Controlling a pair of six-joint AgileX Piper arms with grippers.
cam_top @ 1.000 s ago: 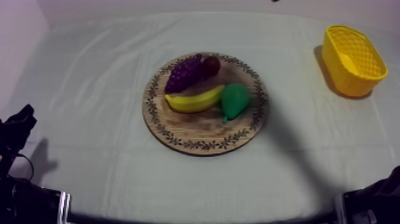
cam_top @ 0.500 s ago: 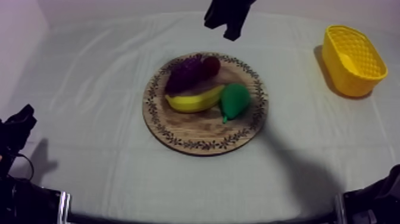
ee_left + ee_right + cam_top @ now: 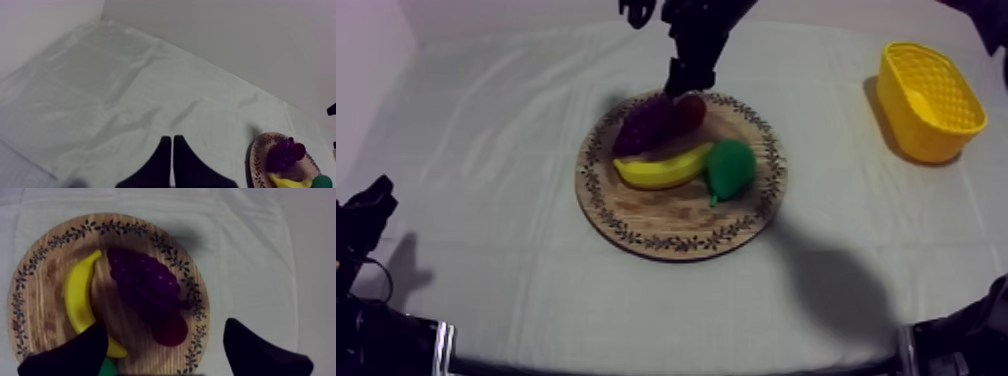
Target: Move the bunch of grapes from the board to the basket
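The purple bunch of grapes [image 3: 644,122] lies at the far left of the round wooden board [image 3: 666,225], touching a small red fruit [image 3: 690,108]. My right gripper [image 3: 658,52] reaches in from the far side and hovers just beyond and above the grapes. In the right wrist view its fingers stand wide apart over the grapes [image 3: 142,283] and the red fruit [image 3: 170,328], so the right gripper [image 3: 165,330] is open and holds nothing. My left gripper [image 3: 171,142] is shut into a narrow wedge over bare cloth, resting at the near left [image 3: 371,205]. The yellow basket [image 3: 928,100] stands at the far right.
A banana [image 3: 664,168] lies across the board's middle, right beside the grapes, with a green pear [image 3: 730,167] to its right. From the left wrist view the board [image 3: 255,157] and grapes [image 3: 282,154] lie well off. Bare cloth runs between board and basket.
My right arm has come in from the far side and dropped toward the grapes, and its fingers have spread from shut to wide apart. The left arm and the fruit have not moved.
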